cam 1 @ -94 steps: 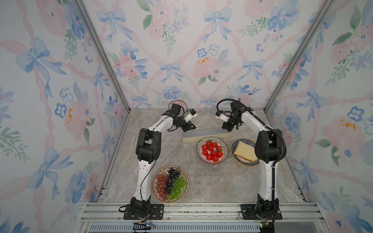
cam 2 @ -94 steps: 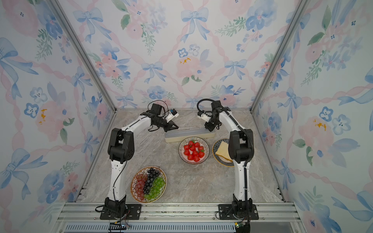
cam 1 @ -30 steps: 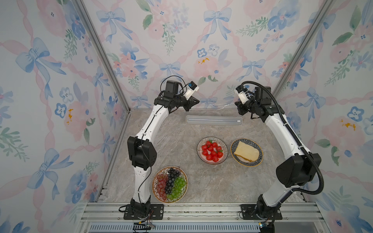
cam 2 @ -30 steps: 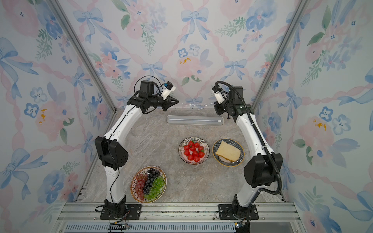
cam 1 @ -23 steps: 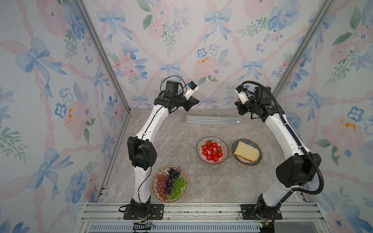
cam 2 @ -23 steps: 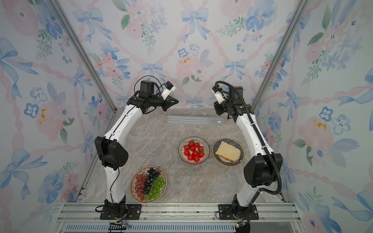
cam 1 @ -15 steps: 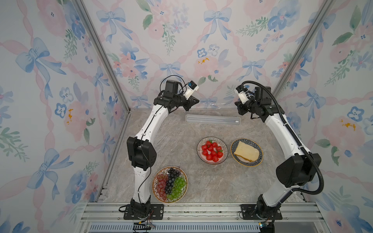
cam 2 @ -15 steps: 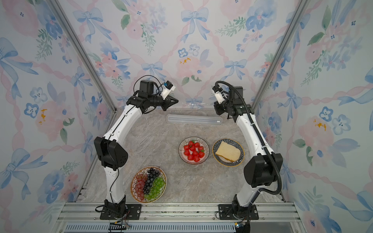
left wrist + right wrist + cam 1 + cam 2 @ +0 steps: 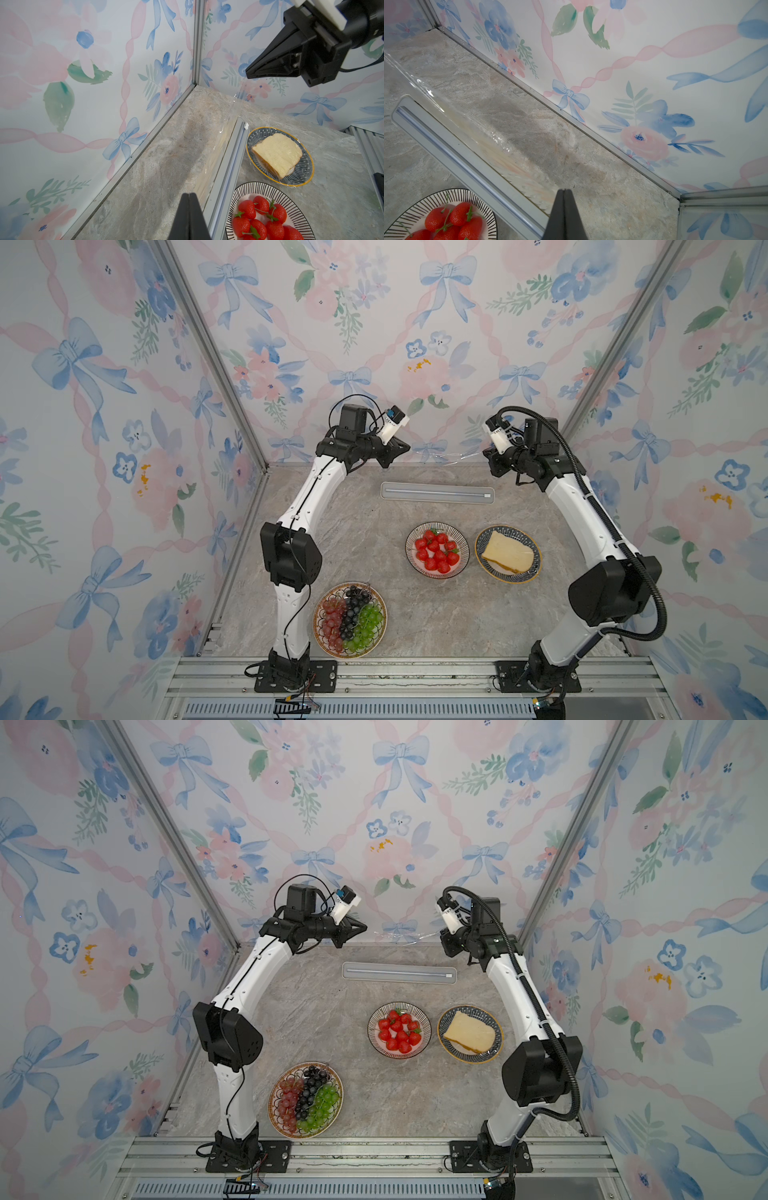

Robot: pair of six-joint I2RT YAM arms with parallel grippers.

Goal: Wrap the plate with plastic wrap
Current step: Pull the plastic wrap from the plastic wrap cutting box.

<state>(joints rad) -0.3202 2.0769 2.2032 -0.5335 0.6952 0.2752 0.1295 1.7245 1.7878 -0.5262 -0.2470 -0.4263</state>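
1. Both arms are up at the far end. The left gripper (image 9: pixel 405 446) and right gripper (image 9: pixel 487 454) each have their jaws pressed together, and by the wrist views each pinches a top corner of the film (image 9: pixel 446 104).
2. The film rises as a clear sheet from the box (image 9: pixel 437 493), which lies flat on the table (image 9: pixel 353 531), just beyond the plates. In both top views it shows only as a faint glint between the grippers.
3. Step in hand, as I read it: drawing out enough sheet. Lift both corners level and together, taut and untwisted, or the film may cling to itself. The slider (image 9: pixel 487 495) sits at the box's right end, ready to cut.
4. Strawberry plate (image 9: pixel 411 562), just this side of the box, holds a heap of strawberries (image 9: pixel 436 551). It is likely the target.
5. Bread plate (image 9: pixel 519 536), to its right, holds one slice of bread (image 9: pixel 507 552).
6. Grape plate (image 9: pixel 376 599), near left, holds red, dark and green grapes (image 9: pixel 351 620).
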